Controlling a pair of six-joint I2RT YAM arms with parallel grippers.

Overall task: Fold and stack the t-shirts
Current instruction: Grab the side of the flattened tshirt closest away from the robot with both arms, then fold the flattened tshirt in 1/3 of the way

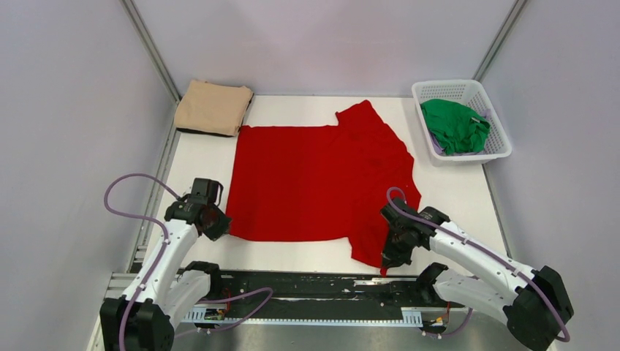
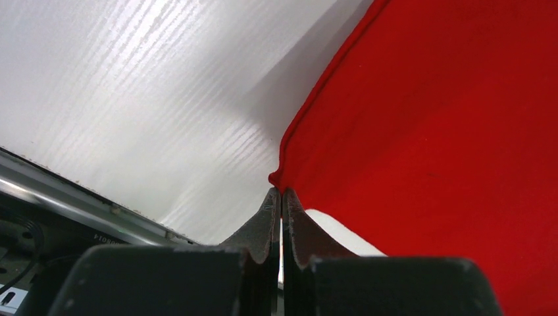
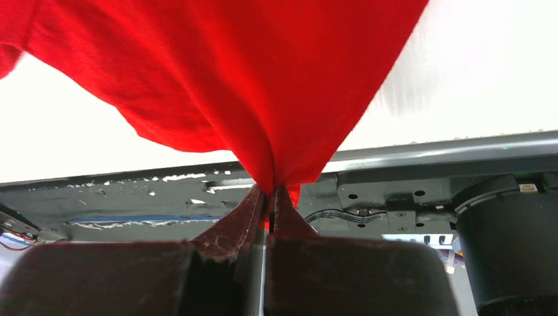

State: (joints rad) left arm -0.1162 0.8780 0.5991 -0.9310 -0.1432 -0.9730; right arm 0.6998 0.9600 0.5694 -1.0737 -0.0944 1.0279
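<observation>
Three t-shirts are noted. The red t-shirt (image 1: 314,179) is spread mostly flat on the table (image 1: 453,197) at centre frame. The tan t-shirt (image 1: 213,107) is laid folded at upper left. The green t-shirt (image 1: 455,124) is bunched in the white basket (image 1: 498,150) at upper right.

Left fingers (image 1: 221,227): pressed fully together, with the lower-left hem corner of the red t-shirt pinched at the tips. Right fingers (image 1: 388,262): likewise closed tight, with a gather of red cloth at the lower-right sleeve clamped between them.

Step in hand, as judged: the near edge is gripped at both ends, ready to be carried toward the top of the frame for a first fold. For a clean fold, both ends are best raised together and level. The cloth should be kept taut between them and the edge laid square on the far hem. The left pinch looks thin, so a slip is to be feared if it is tugged sideways.

Views compared: the whole layout is given overhead, but both grips are masked there by the wrists. In the left wrist view only the very corner is seen caught, with bare table under the lifted hem. In the right wrist view a thick fold is seen bunched at the tips, with the dark rail (image 3: 421,164) behind it.
</observation>
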